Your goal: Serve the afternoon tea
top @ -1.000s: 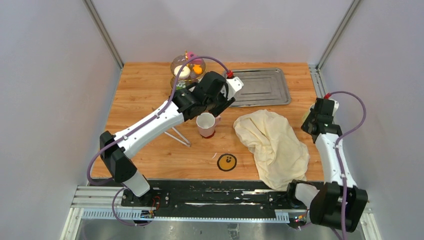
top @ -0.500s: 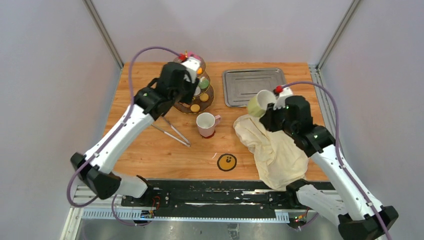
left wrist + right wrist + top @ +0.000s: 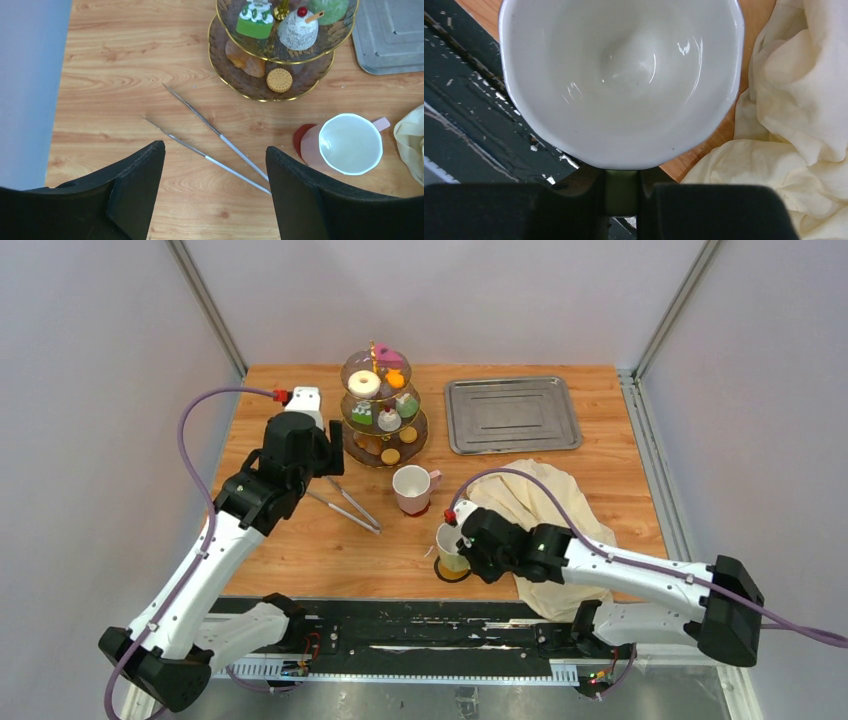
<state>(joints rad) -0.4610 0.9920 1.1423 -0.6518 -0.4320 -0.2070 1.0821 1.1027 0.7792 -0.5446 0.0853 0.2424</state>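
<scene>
1. Comparing with half a second ago, the right gripper (image 3: 462, 540) has carried the pale green ceramic mug (image 3: 449, 548) from above the far edge of the large cream cloth (image 3: 545, 530) down to the 6 o'clock edge of the wooden bench (image 3: 290, 540).
2. The mug is now at the yellow round coaster (image 3: 455, 575); whether it touches it cannot be told.
3. In the right wrist view the right gripper (image 3: 621, 195) has its fingers clamped on the handle of the pale green mug (image 3: 621, 75), which is upright with its mouth facing up, and the cream cloth (image 3: 804, 100) is bunched at its 3 o'clock side.
4. The left gripper (image 3: 333, 448) has drawn back from the three-tier smoky glass stand with gold stem (image 3: 420, 435) towards 9 o'clock.
5. It hangs over the thin metal tongs (image 3: 345, 505).
6. In the left wrist view the left gripper (image 3: 214, 150) has its fingers wide apart and holds nothing; the tongs (image 3: 220, 136) lie flat on the bench below.
7. The stand (image 3: 305, 77) has not moved from 12 o'clock, with a white donut (image 3: 363, 383) and an orange macaron (image 3: 396, 380) on the top tier.
8. A green cake (image 3: 254, 20) and a white cake with a red cherry (image 3: 298, 27) sit on the middle tier.
9. The white-and-pink mug (image 3: 412, 488) is unmoved at centre, upright.
10. The rectangular steel tray (image 3: 512, 412) lies at 1 o'clock as before.
</scene>
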